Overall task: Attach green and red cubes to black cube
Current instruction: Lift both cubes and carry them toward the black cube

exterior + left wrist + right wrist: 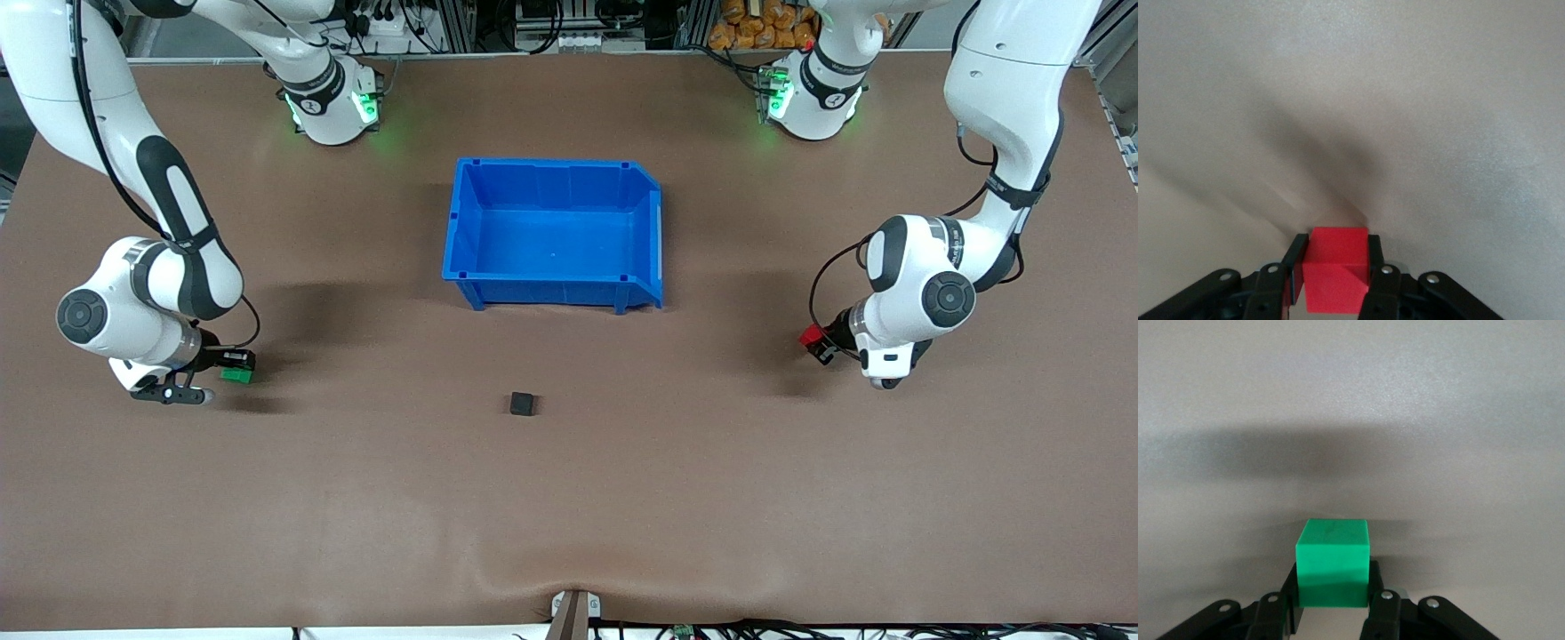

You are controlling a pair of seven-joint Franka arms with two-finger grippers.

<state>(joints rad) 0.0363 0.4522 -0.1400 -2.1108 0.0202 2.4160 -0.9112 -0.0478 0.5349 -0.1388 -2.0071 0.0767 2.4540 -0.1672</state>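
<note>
Matte black cube point(524, 404) sits at 6 o'clock of blue plastic bin point(468, 218); wrist views alone show left gripper point(1336, 277) clamping smooth red cube point(1335, 279), right gripper point(1333, 590) clamping green cube point(1333, 562).

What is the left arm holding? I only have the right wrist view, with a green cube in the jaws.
Observer: The left gripper is shut on the red cube, over the left arm's end of the table.
Operator: Where is the black cube?
Observer: The black cube sits alone on the table, nearer to the front camera than the blue bin.
Operator: Where is my arm in the scene?
Observer: The right gripper with the green cube is over the right arm's end of the table, well apart from the black cube.
</note>
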